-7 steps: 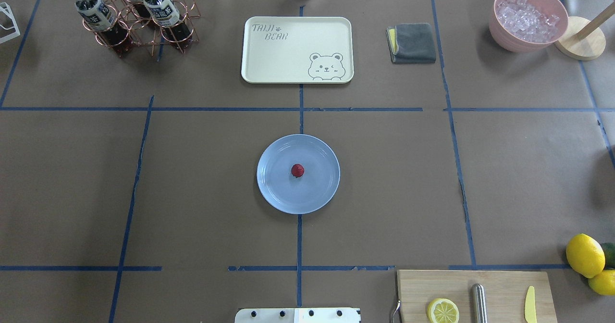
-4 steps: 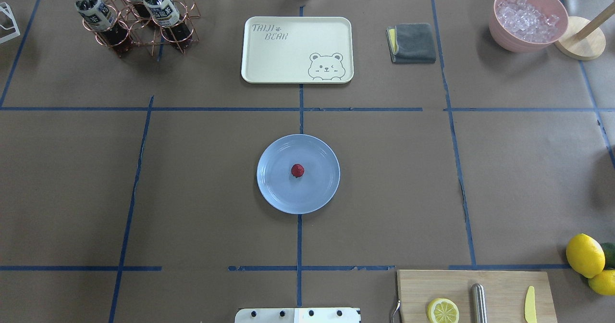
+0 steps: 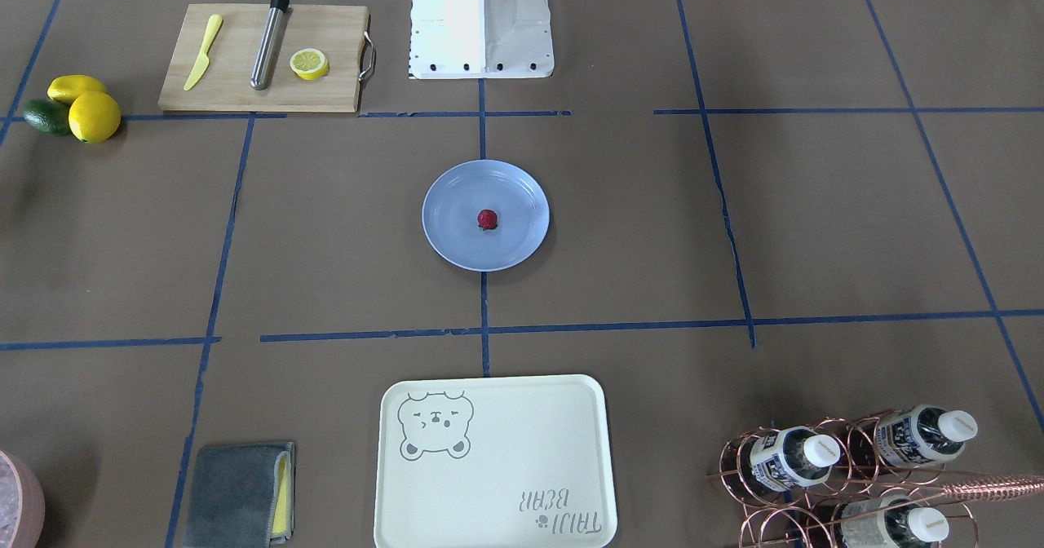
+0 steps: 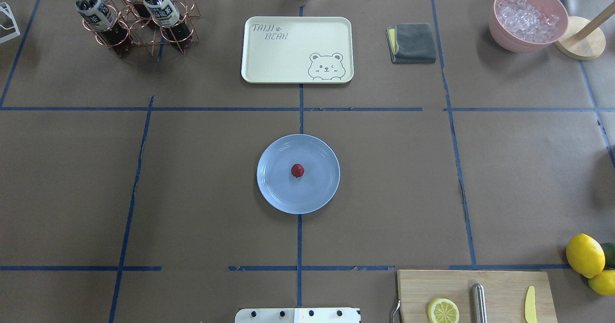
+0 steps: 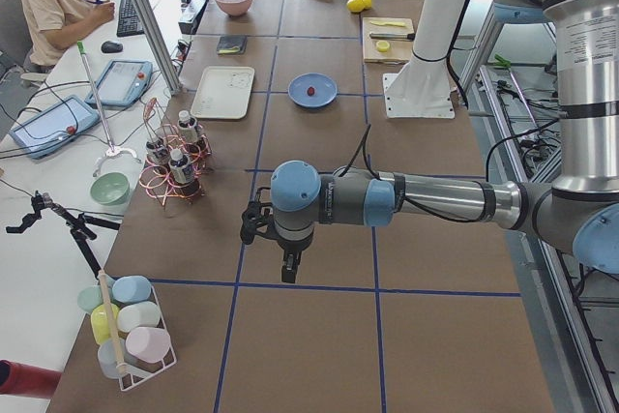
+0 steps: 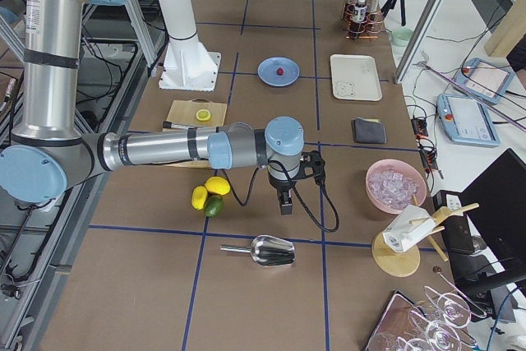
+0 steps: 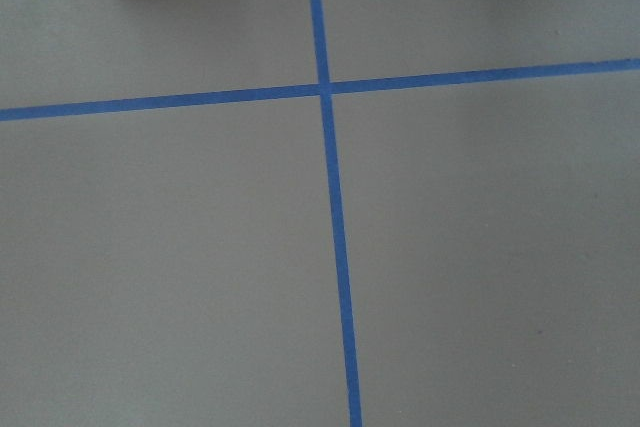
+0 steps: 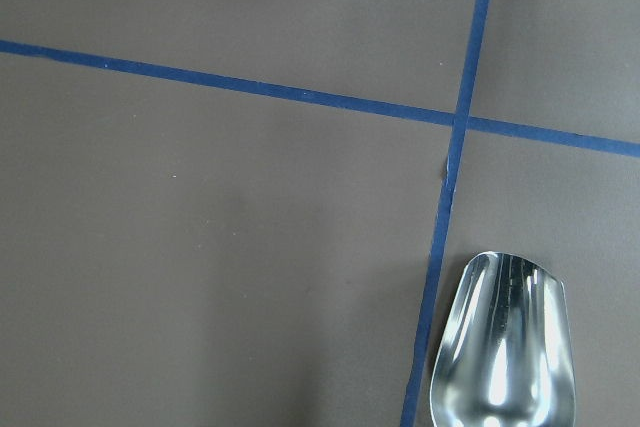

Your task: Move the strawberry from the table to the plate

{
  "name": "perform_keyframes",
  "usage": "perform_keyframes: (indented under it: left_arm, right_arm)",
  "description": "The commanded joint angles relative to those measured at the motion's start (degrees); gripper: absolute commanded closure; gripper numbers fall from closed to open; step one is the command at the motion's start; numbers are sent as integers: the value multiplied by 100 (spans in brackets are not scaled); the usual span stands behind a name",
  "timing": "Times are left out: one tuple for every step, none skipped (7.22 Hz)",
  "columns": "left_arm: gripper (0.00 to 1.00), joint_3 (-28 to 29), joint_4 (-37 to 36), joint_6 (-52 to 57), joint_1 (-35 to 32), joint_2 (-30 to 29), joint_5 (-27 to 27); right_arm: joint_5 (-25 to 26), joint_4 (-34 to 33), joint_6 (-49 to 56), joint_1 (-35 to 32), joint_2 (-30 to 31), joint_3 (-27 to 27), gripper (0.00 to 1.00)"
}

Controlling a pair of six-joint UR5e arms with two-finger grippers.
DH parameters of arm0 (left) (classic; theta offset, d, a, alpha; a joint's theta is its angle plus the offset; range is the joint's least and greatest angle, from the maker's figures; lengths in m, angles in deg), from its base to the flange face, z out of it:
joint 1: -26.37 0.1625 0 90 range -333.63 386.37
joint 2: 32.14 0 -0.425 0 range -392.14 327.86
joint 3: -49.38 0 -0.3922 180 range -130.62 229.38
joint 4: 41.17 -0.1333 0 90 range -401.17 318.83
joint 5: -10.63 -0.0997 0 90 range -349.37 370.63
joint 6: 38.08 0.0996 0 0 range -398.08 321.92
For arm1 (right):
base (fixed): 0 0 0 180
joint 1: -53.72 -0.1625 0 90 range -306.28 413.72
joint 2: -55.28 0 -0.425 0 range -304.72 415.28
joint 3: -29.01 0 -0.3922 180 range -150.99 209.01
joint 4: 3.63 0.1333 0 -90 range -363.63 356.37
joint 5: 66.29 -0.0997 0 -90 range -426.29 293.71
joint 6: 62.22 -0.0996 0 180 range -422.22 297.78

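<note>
From the front, the strawberry (image 3: pixel 487 219) lies in the middle of the plate (image 3: pixel 453 242). The plate sits flat on the table (image 3: pixel 652 230), right on one of the blue tape lines (image 3: pixel 483 303). From above it looks the same: the strawberry (image 4: pixel 297 170) is red and small, and it touches the plate (image 4: pixel 278 193) near its middle. From the left end of the table, the near arm reaches out over the brown paper, and the left gripper (image 5: pixel 288 273) points down above the table. The strawberry (image 5: pixel 310 92) is far up the table from it, well apart. I cannot tell from here how wide its jaws are, but they hold nothing. From the right end, the right gripper (image 6: pixel 285 205) points down too, between the lemons (image 6: pixel 210 191) and a metal scoop (image 6: pixel 267 250). The strawberry (image 6: pixel 279 71) is well apart from this one as well, far up the table on its plate (image 6: pixel 267 66). I cannot tell how its jaws stand either. The left wrist camera sees only brown table and two crossing blue lines. The right wrist camera sees the table, crossing blue lines and the shiny bowl of the metal scoop (image 8: pixel 505 347) just beside one line.
</note>
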Motion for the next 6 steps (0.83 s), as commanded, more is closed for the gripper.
perform_keyframes:
  left_arm:
    - [0,-104,9,-138,3,-22,-365]
    - [0,-69,27,-129,3,-22,-355]
    - [0,-52,27,-120,12,-5,-364]
    - [0,-43,27,-120,12,4,-364]
    - [0,-95,158,-129,12,-22,-346]
    - [0,-61,281,-137,12,-48,-346]
  right_arm:
    - [-12,-2,-12,0,4,-9,0]
    - [-12,7,-3,0,4,0,0]
    - [-3,7,-3,0,4,0,0]
    - [-3,-2,-12,0,4,8,0]
    - [-3,-10,-12,0,4,9,0]
    - [6,-2,-12,0,4,17,0]
